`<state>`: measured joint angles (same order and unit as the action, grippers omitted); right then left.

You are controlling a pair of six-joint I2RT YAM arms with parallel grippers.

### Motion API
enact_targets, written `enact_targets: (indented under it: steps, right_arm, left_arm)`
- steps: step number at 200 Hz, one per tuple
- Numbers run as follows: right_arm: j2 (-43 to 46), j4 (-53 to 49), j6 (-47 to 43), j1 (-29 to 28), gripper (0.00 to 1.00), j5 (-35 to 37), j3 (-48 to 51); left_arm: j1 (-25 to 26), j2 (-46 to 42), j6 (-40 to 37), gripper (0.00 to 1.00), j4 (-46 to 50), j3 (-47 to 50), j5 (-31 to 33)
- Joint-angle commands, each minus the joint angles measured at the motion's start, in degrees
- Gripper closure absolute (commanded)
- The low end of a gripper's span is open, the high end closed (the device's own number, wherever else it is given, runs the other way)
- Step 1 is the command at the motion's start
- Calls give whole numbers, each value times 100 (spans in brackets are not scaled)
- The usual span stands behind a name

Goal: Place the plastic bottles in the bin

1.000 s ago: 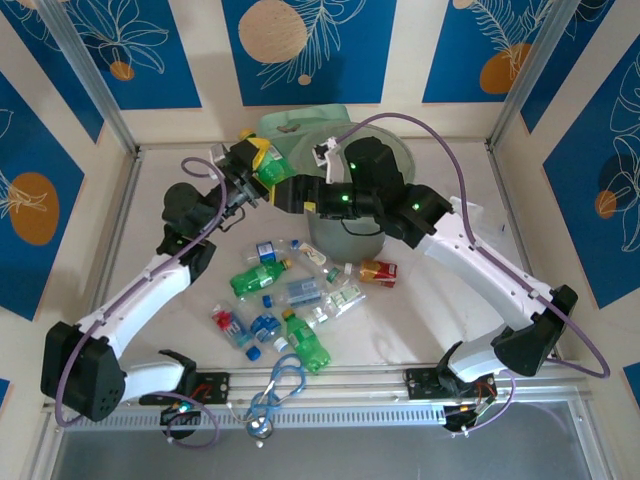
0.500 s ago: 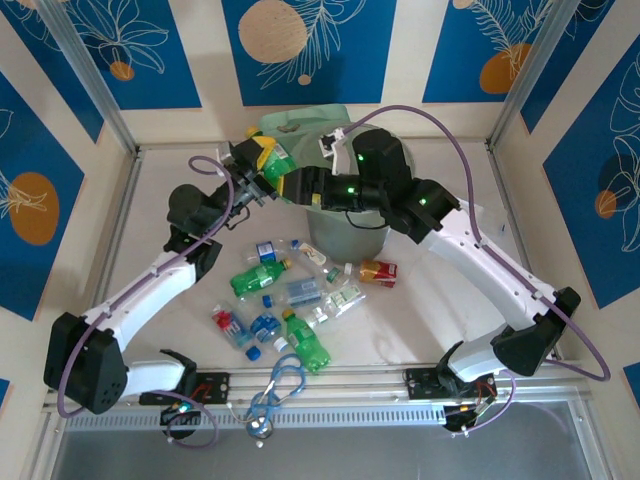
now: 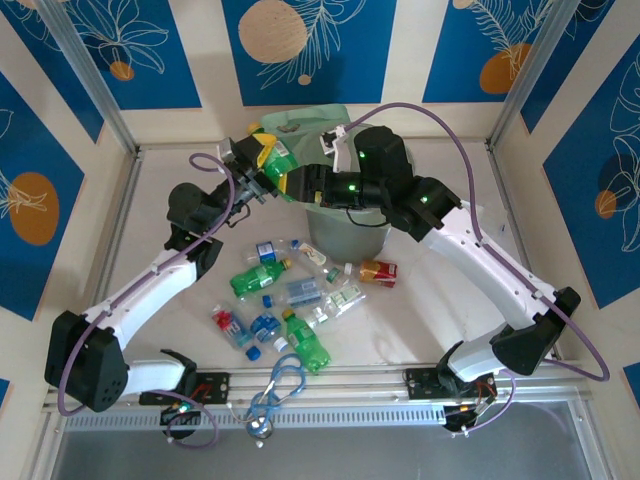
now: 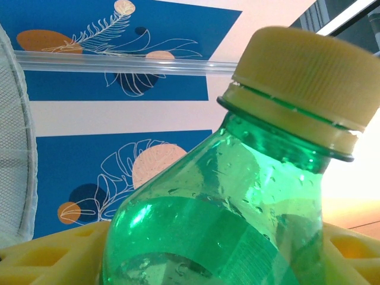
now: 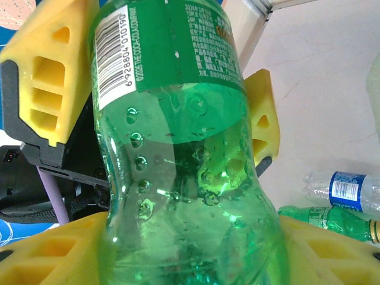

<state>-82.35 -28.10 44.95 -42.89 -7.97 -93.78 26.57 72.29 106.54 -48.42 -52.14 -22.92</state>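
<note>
A: From above, your left end effector (image 3: 265,158) holds the green bottle (image 3: 281,160) raised off the table (image 3: 430,325), just beside the left side of the bin (image 3: 345,240). The bin stands midway along the far edge. Your right end effector (image 3: 297,182) is at the same bottle.

B: The other plastic bottles (image 3: 290,295) lie loose mid-table, toward the near edge. To me this looks like a hand-over, so have one firm grip in place before you let the other go.

A: In the left wrist view you get a ribbed yellow cap (image 4: 306,77) over a smooth, see-through green shoulder beaded with droplets. The bottle sits between the yellow fingers (image 4: 50,252), which are clamped on it at a middling width.

B: In the right wrist view your right pads (image 5: 53,249) touch both sides of the bulging, dimpled lower body (image 5: 184,172), so I read that end effector as gripping too. The left's fingers (image 5: 50,77) bracket the glossy printed label (image 5: 172,47) higher up.

A: Thin plastic like that is slick and likely dents. Squeeze gently, and don't pull the two arms apart while both are holding, or you'll twist the bottle.

B: It's round, so it may roll off a rim. Carry it well over the translucent, tapered bin before you open.
</note>
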Motion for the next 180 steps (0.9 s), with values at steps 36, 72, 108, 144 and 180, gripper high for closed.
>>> enact_targets:
  steps: [36, 72, 108, 144, 180]
  right_arm:
    - [-47, -73, -17, -26, 46, -48, -248]
    - [8, -214, -37, -1, 47, 88, -269]
    - [76, -767, -138, 313, 48, 370, -516]
    - [311, -1140, -135, 914, 48, 402, -468]
    - [365, -1780, -251, 1454, 49, 474, -525]
  left_arm:
    - [121, -52, -243, 28, -17, -56, -214]
    - [121, -298, -770, 0, 794, -125, -211]
    - [103, -552, -1645, 0, 2184, -380, -343]
    - [72, -866, -2800, 0, 4153, -730, -107]
    - [42, -1124, -4679, 0, 6754, -1613, 807]
